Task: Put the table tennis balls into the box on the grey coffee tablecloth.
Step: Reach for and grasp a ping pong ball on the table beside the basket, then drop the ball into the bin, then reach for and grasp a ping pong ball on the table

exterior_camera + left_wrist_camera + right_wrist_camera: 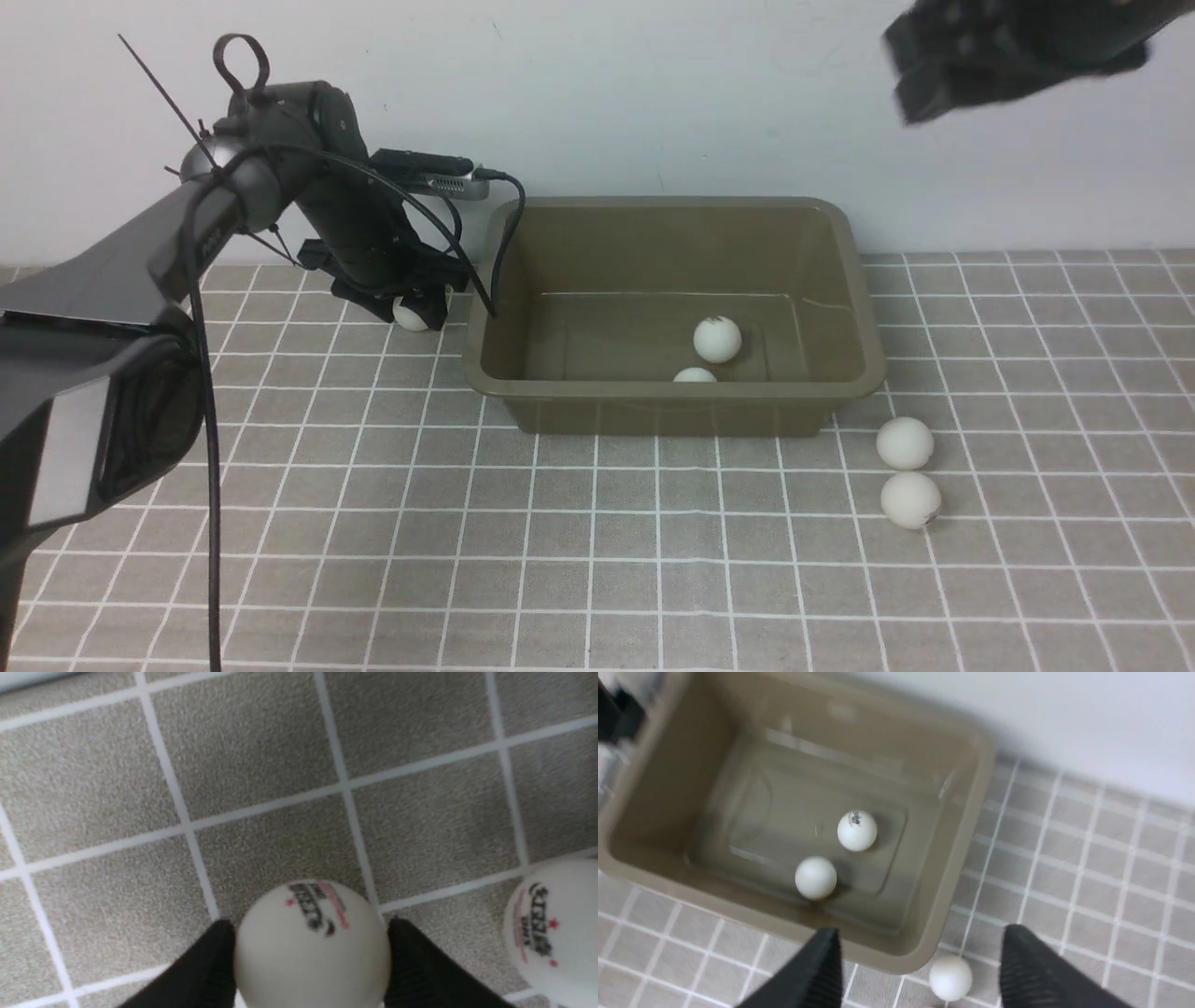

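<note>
Facing a plain white wall (653, 93) at the back, with the grey coffee tablecloth (560, 541) covering the whole bench in front of it. Standing on that cloth, close to the wall: the box (672, 411), holding a marked table tennis ball (717, 339) out on its floor and a half-hidden ball (695, 375) showing only partly above the near rim. Lying on the cloth just off the box's near right corner: a farther ball (905, 442) and a nearer ball (910, 499), one right behind the other. Pinching a printed ball (312, 947) between the left fingers (201, 975), low at the cloth just left of the box, with a neighbouring ball (553, 933) lying near it. Hanging high over the box's right end: the right fingers (1031, 975), spreading wide and gripping nothing.
</note>
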Controlling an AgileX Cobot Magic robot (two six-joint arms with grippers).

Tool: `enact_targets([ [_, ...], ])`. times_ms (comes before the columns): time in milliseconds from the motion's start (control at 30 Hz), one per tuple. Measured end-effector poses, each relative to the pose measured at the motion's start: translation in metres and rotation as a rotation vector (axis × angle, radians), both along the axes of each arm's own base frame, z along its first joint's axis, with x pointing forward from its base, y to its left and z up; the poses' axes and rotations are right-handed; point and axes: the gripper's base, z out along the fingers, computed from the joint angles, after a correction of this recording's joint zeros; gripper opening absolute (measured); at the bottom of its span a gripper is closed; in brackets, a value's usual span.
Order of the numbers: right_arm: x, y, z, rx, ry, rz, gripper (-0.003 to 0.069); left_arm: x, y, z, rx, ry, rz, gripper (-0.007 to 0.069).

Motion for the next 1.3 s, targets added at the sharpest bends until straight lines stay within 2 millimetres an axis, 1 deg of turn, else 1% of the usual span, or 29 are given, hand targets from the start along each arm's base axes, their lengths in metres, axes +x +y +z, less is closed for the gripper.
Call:
enact_targets([
  [33, -0.015, -0.006, 0.010, 0.008, -0.029, -0.005, 0.0367, 0.000, 0.000, 0.002, 0.005, 0.006, -0.003, 0.0349],
  [100, -0.029, -0.014, 0.009, 0.010, -0.022, -0.016, 0.0349, -0.002, 0.001, 0.011, 0.017, 0.026, -0.012, 0.0352],
  [133, -0.033, -0.018, -0.005, 0.000, 0.023, -0.035, 0.0344, -0.002, 0.002, 0.020, 0.023, 0.019, -0.016, 0.0352],
  [167, -0.036, -0.023, -0.013, -0.005, 0.051, -0.049, 0.0342, -0.002, 0.003, 0.030, 0.026, 0.001, -0.016, 0.0352],
  [200, -0.037, -0.028, -0.025, -0.014, 0.087, -0.071, 0.0341, -0.001, 0.005, 0.047, 0.022, -0.042, -0.013, 0.0352],
  [233, -0.038, -0.032, -0.038, -0.023, 0.131, -0.093, 0.0340, -0.001, 0.006, 0.054, 0.020, -0.058, -0.011, 0.0352],
  [267, -0.039, -0.040, -0.060, -0.037, 0.205, -0.130, 0.0339, -0.002, 0.008, 0.077, 0.007, -0.112, -0.006, 0.0352],
  [300, -0.039, -0.041, -0.064, -0.038, 0.217, -0.138, 0.0339, -0.003, 0.008, 0.085, 0.001, -0.127, -0.005, 0.0352],
  [333, -0.040, -0.050, -0.095, -0.043, 0.308, -0.176, 0.0339, -0.010, 0.007, 0.121, -0.034, -0.200, -0.008, 0.0352],
  [367, -0.039, -0.051, -0.099, -0.042, 0.316, -0.183, 0.0339, -0.013, 0.007, 0.129, -0.044, -0.216, -0.010, 0.0352],
  [400, -0.040, -0.055, -0.123, -0.027, 0.368, -0.201, 0.0344, -0.019, 0.005, 0.149, -0.074, -0.255, -0.020, 0.0352],
  [433, -0.035, -0.056, -0.144, 0.006, 0.384, -0.215, 0.0359, -0.029, -0.003, 0.176, -0.122, -0.305, -0.046, 0.0352],
  [500, -0.027, -0.053, -0.169, 0.046, 0.401, -0.221, 0.0395, -0.041, -0.020, 0.196, -0.182, -0.340, -0.103, 0.0352],
  [567, -0.015, -0.049, -0.189, 0.076, 0.418, -0.224, 0.0445, -0.047, -0.040, 0.201, -0.202, -0.346, -0.166, 0.0352],
  [600, -0.008, -0.047, -0.199, 0.086, 0.426, -0.228, 0.0472, -0.049, -0.051, 0.198, -0.202, -0.337, -0.198, 0.0352],
  [733, 0.012, -0.042, -0.236, 0.070, 0.482, -0.227, 0.0547, -0.050, -0.092, 0.168, -0.167, -0.271, -0.289, 0.0352],
  [800, 0.022, -0.040, -0.250, 0.061, 0.503, -0.221, 0.0563, -0.050, -0.108, 0.152, -0.141, -0.242, -0.319, 0.0357],
  [867, 0.028, -0.039, -0.258, 0.063, 0.502, -0.218, 0.0568, -0.049, -0.122, 0.134, -0.104, -0.212, -0.342, 0.0391],
  [900, 0.028, -0.039, -0.260, 0.063, 0.506, -0.218, 0.0568, -0.049, -0.122, 0.134, -0.104, -0.212, -0.342, 0.0391],
  [933, 0.033, -0.037, -0.266, 0.073, 0.507, -0.217, 0.0568, -0.049, -0.131, 0.120, -0.070, -0.188, -0.350, 0.0467],
  [1000, 0.036, -0.035, -0.273, 0.088, 0.518, -0.215, 0.0549, -0.049, -0.137, 0.110, -0.038, -0.172, -0.331, 0.0558],
  [1033, 0.036, -0.034, -0.276, 0.094, 0.526, -0.214, 0.0529, -0.049, -0.138, 0.109, -0.029, -0.167, -0.310, 0.0581],
  [1067, 0.036, -0.034, -0.277, 0.094, 0.531, -0.215, 0.0524, -0.049, -0.139, 0.109, -0.026, -0.168, -0.311, 0.0584],
  [1100, 0.036, -0.033, -0.280, 0.094, 0.544, -0.214, 0.0481, -0.050, -0.139, 0.110, -0.024, -0.165, -0.278, 0.0573],
  [1133, 0.036, -0.033, -0.281, 0.093, 0.547, -0.214, 0.0472, -0.050, -0.139, 0.110, -0.024, -0.165, -0.278, 0.0573],
  [1167, 0.035, -0.033, -0.282, 0.090, 0.563, -0.207, 0.0365, -0.050, -0.136, 0.115, -0.029, -0.170, -0.249, 0.0493],
  [1200, 0.034, -0.033, -0.281, 0.088, 0.568, -0.200, 0.0351, -0.051, -0.131, 0.124, -0.030, -0.186, -0.231, 0.0386],
  [1267, 0.031, -0.033, -0.274, 0.087, 0.567, -0.192, 0.0363, -0.051, -0.120, 0.139, -0.033, -0.215, -0.210, 0.0204],
  [1300, 0.028, -0.034, -0.262, 0.090, 0.551, -0.187, 0.0363, -0.052, -0.112, 0.150, -0.034, -0.235, -0.194, 0.0108],
])
